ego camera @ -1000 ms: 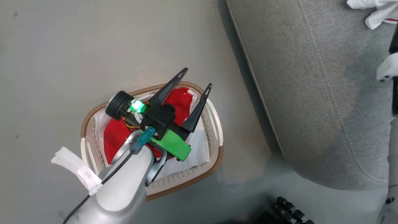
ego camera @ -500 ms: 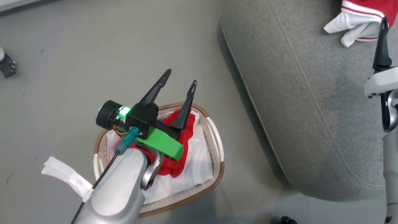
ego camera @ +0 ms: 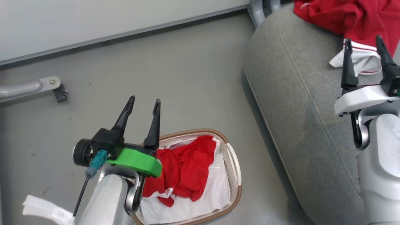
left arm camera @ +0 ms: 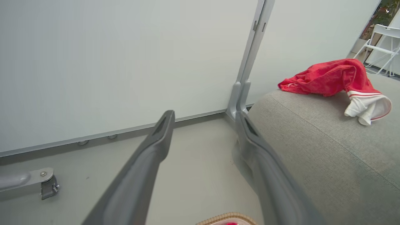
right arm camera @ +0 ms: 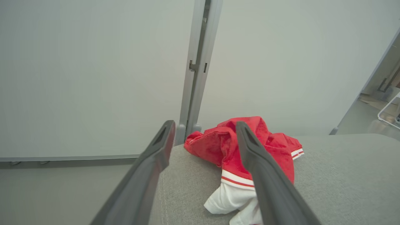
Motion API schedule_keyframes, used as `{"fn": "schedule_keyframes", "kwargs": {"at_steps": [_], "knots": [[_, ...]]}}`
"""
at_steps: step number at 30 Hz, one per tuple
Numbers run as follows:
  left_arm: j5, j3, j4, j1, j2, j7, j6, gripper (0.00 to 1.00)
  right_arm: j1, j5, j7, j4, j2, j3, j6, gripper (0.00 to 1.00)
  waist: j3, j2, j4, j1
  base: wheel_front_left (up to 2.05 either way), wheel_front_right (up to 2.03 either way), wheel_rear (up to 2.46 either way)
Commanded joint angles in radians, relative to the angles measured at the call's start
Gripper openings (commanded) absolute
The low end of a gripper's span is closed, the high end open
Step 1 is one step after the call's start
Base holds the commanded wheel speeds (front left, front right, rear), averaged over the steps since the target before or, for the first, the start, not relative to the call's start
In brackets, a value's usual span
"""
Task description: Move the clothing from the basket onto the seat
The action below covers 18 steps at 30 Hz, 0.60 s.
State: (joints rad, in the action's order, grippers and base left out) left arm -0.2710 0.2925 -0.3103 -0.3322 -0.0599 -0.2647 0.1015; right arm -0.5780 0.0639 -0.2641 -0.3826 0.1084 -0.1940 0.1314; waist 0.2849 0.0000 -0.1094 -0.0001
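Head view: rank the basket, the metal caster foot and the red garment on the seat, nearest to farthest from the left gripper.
1. basket, just below-right of the left gripper.
2. metal caster foot, on the floor to its left.
3. red garment, far right on the seat.

Head looks down; both wrists share seat point(left arm camera: 315, 150)
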Motion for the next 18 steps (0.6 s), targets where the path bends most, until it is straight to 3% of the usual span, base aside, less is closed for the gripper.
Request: {"fn": "schedule_keyframes", "kwargs": {"at_steps": [1, 9, 18], "knots": [[0.005, -0.022, 0.007, 0.031, 0.002, 0.001, -0.006, 1.00, 0.029, 0.001, -0.001, 0.009, -0.007, 0.012, -0.001, 1.00, -0.070, 0.0000, 0.067, 0.0001, 0.00, 0.00, 0.00], [0.016, -0.125, 0.041, 0.123, 0.009, 0.001, -0.021, 1.00, 0.148, 0.017, -0.001, 0.068, -0.051, 0.124, -0.002, 1.00, -0.118, 0.0000, 0.101, 0.0001, 0.00, 0.00, 0.00], [-0.006, -0.188, 0.060, 0.230, 0.009, 0.001, -0.044, 1.00, 0.286, -0.092, -0.001, 0.110, -0.056, 0.219, -0.001, 1.00, -0.166, 0.0000, 0.107, 0.0001, 0.00, 0.00, 0.00]]}}
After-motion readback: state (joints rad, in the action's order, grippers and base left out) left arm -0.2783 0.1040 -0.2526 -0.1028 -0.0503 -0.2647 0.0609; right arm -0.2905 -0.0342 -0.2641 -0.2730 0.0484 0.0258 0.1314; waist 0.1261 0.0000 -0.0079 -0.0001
